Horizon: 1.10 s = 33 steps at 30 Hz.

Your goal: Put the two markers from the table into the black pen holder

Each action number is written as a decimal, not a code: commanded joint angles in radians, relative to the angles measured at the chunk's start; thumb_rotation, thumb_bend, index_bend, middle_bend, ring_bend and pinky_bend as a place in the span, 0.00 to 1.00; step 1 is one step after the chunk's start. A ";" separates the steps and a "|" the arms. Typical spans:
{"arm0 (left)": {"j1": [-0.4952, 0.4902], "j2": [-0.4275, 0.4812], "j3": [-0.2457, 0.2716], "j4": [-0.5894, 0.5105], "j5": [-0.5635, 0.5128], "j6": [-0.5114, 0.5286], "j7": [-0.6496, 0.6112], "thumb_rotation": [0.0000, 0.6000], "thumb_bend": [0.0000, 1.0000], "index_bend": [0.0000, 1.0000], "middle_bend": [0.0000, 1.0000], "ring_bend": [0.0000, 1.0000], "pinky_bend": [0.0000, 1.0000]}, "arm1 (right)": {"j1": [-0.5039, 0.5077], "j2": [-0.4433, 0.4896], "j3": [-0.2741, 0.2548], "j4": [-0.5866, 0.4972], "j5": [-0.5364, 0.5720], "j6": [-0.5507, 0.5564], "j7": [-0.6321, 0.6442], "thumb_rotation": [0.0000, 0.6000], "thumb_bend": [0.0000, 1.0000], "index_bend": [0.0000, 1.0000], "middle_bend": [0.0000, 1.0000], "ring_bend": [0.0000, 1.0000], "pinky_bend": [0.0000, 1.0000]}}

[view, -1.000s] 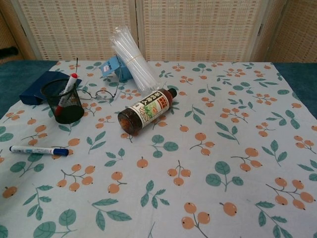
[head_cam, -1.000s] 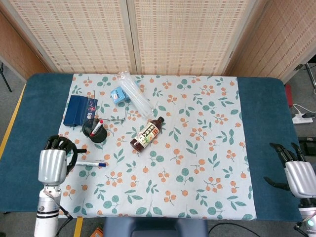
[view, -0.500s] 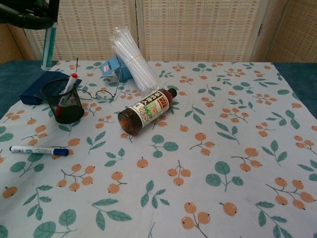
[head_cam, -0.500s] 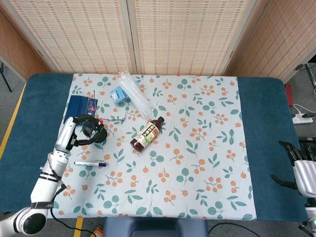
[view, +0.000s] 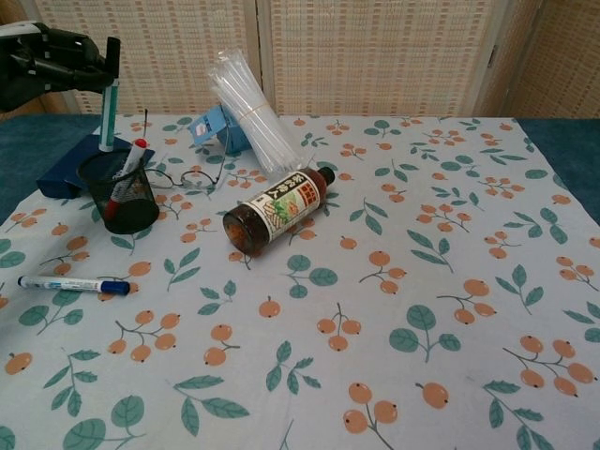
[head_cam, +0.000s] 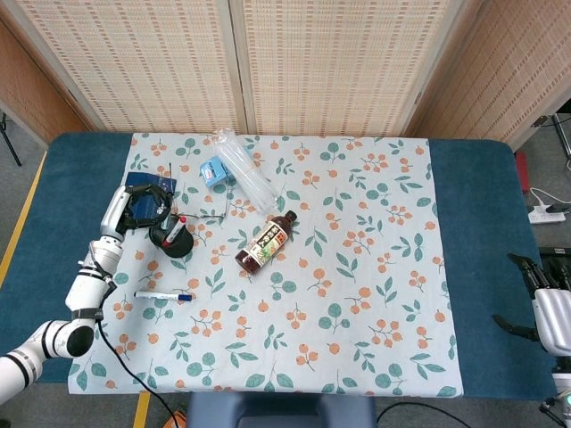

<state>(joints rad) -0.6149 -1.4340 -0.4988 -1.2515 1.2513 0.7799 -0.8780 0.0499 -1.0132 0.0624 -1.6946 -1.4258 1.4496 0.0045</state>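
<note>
In the chest view my left hand [view: 45, 66] grips a green marker [view: 110, 101] upright, with its lower end just above the back rim of the black mesh pen holder [view: 128, 201]. A red-capped marker [view: 126, 174] leans inside the holder. A blue-capped marker [view: 73, 283] lies flat on the cloth in front of the holder. The head view shows the left hand [head_cam: 139, 205] right behind the holder [head_cam: 170, 239] and the blue-capped marker [head_cam: 163, 295] nearer the table's front. My right hand [head_cam: 553, 312] hangs off the table's right edge, fingers apart and holding nothing.
A brown bottle [view: 277, 208] lies on its side mid-table. A bundle of clear tubes [view: 247, 111] and a small blue box [view: 212, 127] lie behind it. A dark blue case [view: 77, 165] sits behind the holder. The floral cloth [head_cam: 357, 294] covers the table.
My left hand has carried the green marker from near the table's front left to just above the pen holder. The right hand has moved slightly toward the frame's edge.
</note>
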 commanded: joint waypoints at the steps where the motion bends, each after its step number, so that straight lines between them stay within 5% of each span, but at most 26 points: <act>1: -0.022 -0.030 0.027 0.043 0.036 -0.006 -0.062 1.00 0.34 0.68 0.74 0.33 0.25 | 0.001 -0.002 0.002 -0.001 0.004 -0.003 -0.006 1.00 0.00 0.14 0.16 0.25 0.04; 17: -0.055 -0.164 0.115 0.237 0.059 0.056 -0.162 1.00 0.34 0.64 0.68 0.29 0.24 | 0.003 0.003 0.002 -0.006 0.020 -0.024 -0.009 1.00 0.00 0.17 0.16 0.25 0.03; 21: -0.059 -0.145 0.146 0.223 0.105 0.100 -0.109 1.00 0.34 0.55 0.54 0.22 0.21 | 0.002 0.005 0.001 -0.009 0.016 -0.022 -0.007 1.00 0.00 0.19 0.16 0.25 0.03; 26: -0.058 -0.090 0.197 0.155 0.154 0.160 0.129 1.00 0.34 0.30 0.19 0.04 0.11 | 0.001 0.010 -0.005 -0.018 -0.004 -0.019 0.001 1.00 0.00 0.19 0.16 0.25 0.02; 33: 0.039 -0.032 0.258 -0.111 0.129 0.341 0.648 1.00 0.34 0.24 0.15 0.00 0.10 | -0.001 0.016 -0.014 -0.024 -0.032 -0.013 0.018 1.00 0.00 0.21 0.16 0.25 0.02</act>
<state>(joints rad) -0.6436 -1.5168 -0.2957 -1.1745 1.3843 0.9909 -0.5271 0.0494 -0.9975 0.0495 -1.7182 -1.4562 1.4361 0.0210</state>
